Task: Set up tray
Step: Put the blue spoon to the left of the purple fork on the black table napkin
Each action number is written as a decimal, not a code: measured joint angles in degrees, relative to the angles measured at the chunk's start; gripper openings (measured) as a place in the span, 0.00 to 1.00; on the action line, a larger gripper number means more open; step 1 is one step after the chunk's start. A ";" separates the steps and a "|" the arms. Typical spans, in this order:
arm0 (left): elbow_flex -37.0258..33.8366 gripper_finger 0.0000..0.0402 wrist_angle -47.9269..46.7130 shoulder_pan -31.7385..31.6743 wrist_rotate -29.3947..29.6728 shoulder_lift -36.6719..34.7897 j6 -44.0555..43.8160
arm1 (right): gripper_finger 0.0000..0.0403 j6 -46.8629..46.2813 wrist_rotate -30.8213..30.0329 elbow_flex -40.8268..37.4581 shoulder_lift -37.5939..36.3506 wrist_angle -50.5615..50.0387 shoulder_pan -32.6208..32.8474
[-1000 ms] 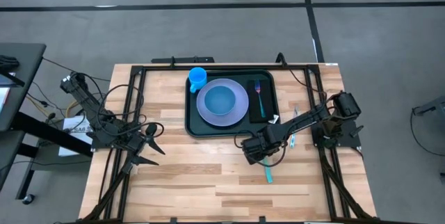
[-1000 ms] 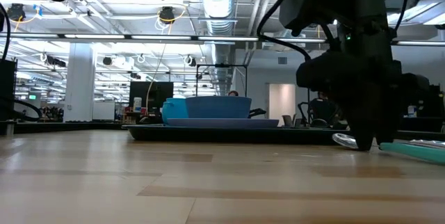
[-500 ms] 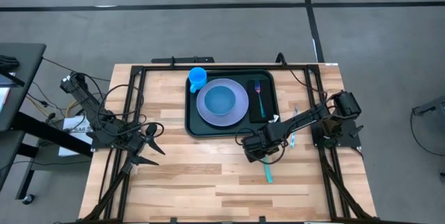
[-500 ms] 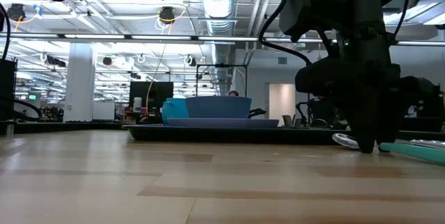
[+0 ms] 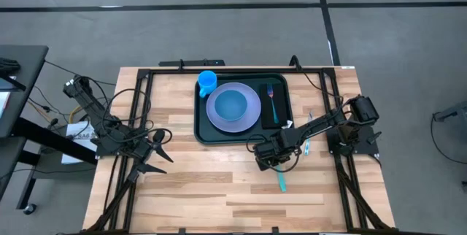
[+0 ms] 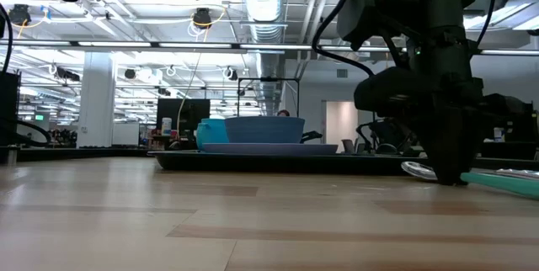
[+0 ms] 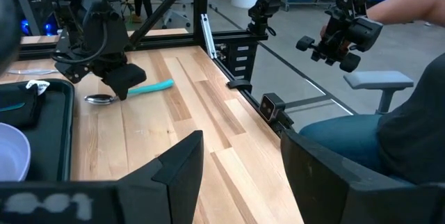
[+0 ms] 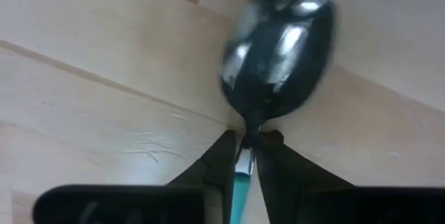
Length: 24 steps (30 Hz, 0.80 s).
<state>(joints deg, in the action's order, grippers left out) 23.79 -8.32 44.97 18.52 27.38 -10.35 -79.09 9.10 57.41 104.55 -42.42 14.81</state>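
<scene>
Tray [image 5: 206,130] far-centre on counter [image 5: 182,184], holds plate, cup, fork. Right end effector [image 5: 268,158] low just near tray, fingers pinching spoon [image 8: 278,43] neck, likely lifting it trayward. Left end effector [image 5: 157,151] parked left, spread apart.

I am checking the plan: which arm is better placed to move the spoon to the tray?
The right. Its end effector is closed on the spoon neck, just beside the tray. The left end effector waits open, far across the table.
</scene>
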 joint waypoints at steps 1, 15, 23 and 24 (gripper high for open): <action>0.00 0.45 0.00 0.00 0.00 0.01 0.00 | 0.12 0.00 -0.01 0.00 0.00 0.07 0.00; 0.00 0.45 -0.01 0.00 0.04 0.00 -0.29 | 0.08 2.99 0.47 2.56 0.38 -1.95 -1.36; -0.17 0.45 0.11 0.00 -0.26 -0.01 -0.46 | 0.03 6.09 -0.22 5.87 0.64 -6.05 -3.24; -0.51 0.45 0.34 0.00 -0.26 -0.03 -0.46 | 0.03 6.27 -0.20 6.18 0.62 -6.52 -3.46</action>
<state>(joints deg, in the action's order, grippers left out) 23.28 -7.97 44.97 18.26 27.35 -10.81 -72.82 8.90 63.58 105.17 -48.95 11.35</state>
